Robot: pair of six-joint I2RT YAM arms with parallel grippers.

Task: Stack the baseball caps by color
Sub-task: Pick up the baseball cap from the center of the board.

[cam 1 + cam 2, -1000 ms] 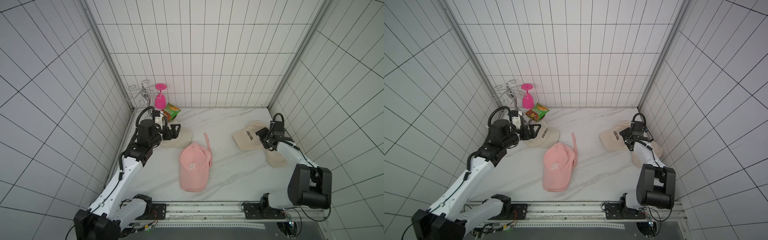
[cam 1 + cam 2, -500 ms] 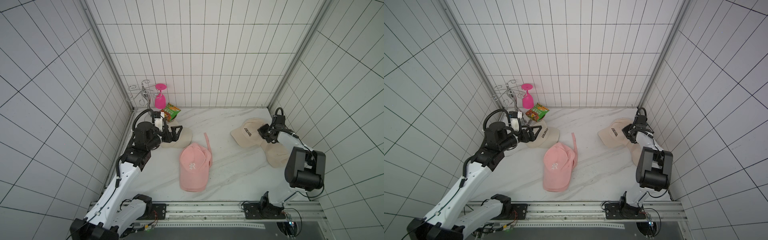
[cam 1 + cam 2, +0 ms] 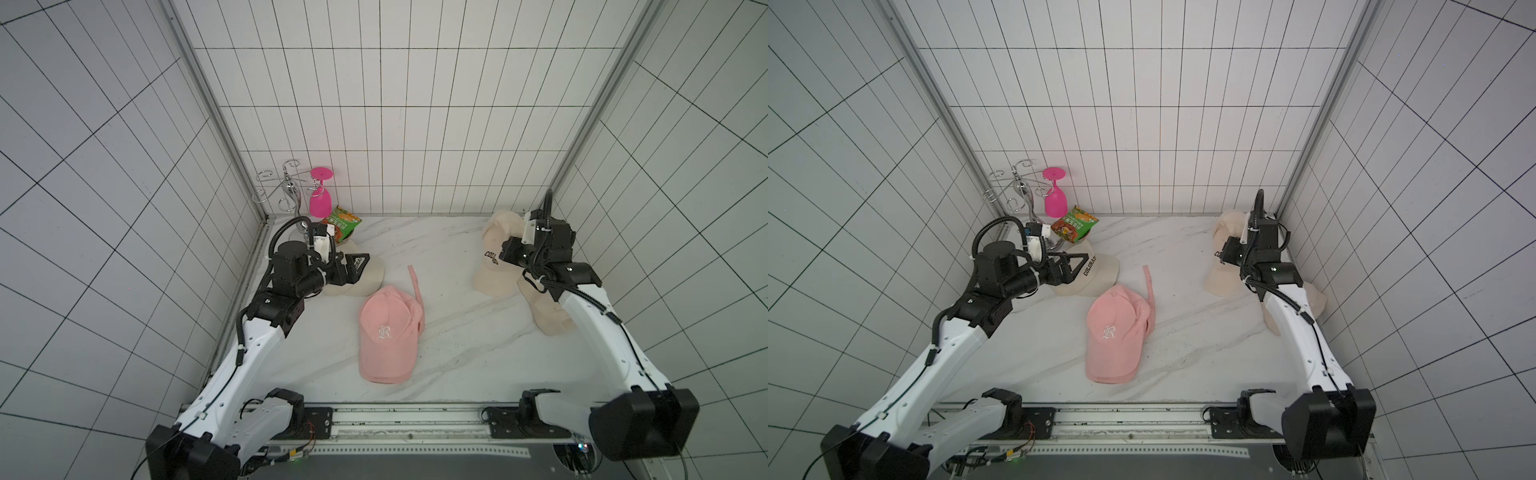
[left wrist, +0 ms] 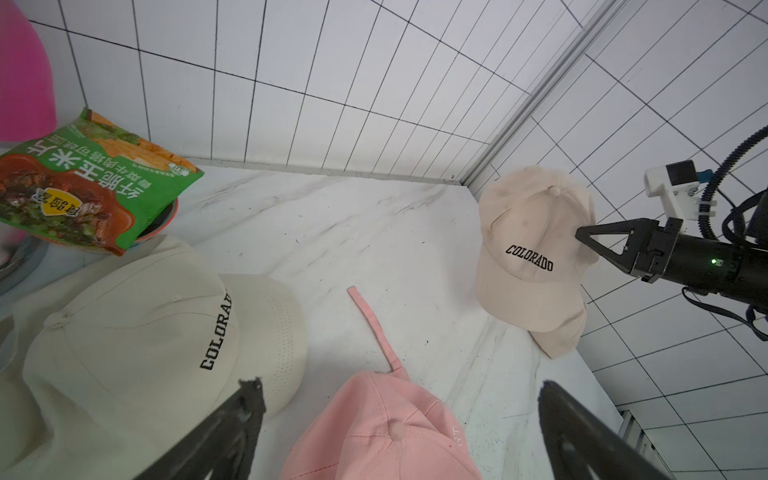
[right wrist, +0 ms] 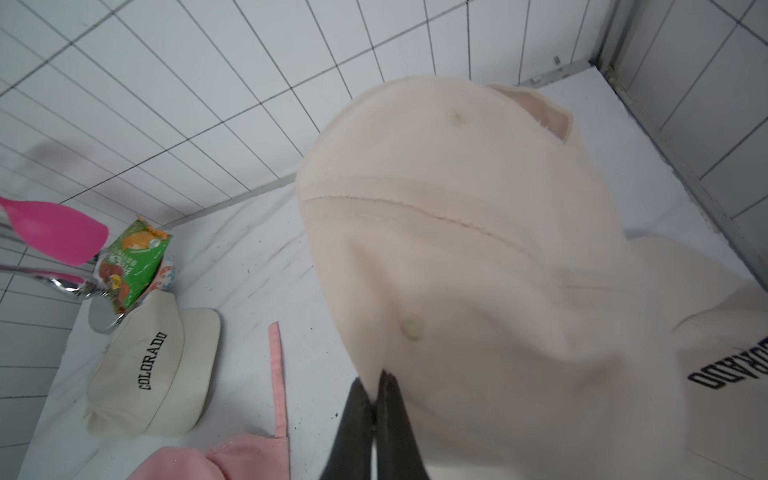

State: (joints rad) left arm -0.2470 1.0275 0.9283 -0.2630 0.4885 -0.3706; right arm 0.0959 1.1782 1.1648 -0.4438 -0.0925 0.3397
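Cream cap (image 5: 478, 249) pinched by right tool (image 5: 380, 376), plain in wrist views.

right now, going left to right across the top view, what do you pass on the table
wire rack → hot-pink goblet → left cream cap → pink cap → gripped cream cap → right cream cap
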